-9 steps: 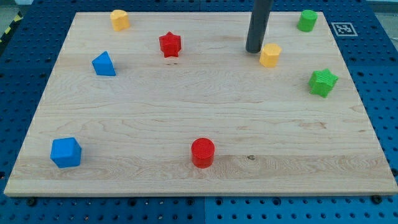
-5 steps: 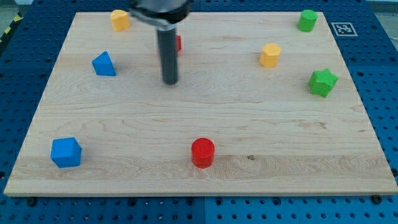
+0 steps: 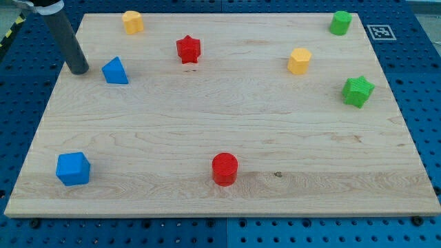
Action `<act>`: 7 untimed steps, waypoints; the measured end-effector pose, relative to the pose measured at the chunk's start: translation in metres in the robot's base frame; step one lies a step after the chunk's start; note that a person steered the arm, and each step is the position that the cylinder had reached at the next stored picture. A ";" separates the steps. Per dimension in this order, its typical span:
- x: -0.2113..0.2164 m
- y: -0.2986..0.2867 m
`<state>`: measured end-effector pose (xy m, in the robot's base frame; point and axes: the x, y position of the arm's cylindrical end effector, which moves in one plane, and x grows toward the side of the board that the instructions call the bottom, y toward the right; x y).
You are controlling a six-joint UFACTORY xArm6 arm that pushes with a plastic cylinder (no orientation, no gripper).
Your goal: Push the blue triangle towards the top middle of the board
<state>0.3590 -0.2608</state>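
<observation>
The blue triangle lies on the wooden board at the upper left. My tip rests on the board just to the view's left of the blue triangle, a small gap between them. The dark rod rises from it toward the view's top left corner.
A yellow block sits at the top left, a red star right of the triangle, a yellow block and green blocks at the right, a blue cube at bottom left, a red cylinder at bottom middle.
My tip has swept from beside the yellow block at the upper right, across the middle, to the left side of the blue triangle. No block has moved.
</observation>
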 end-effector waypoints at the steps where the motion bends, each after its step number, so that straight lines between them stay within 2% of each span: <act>1: 0.001 0.035; 2: 0.008 0.067; 4: 0.035 0.076; 7: 0.060 0.138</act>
<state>0.4194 -0.1229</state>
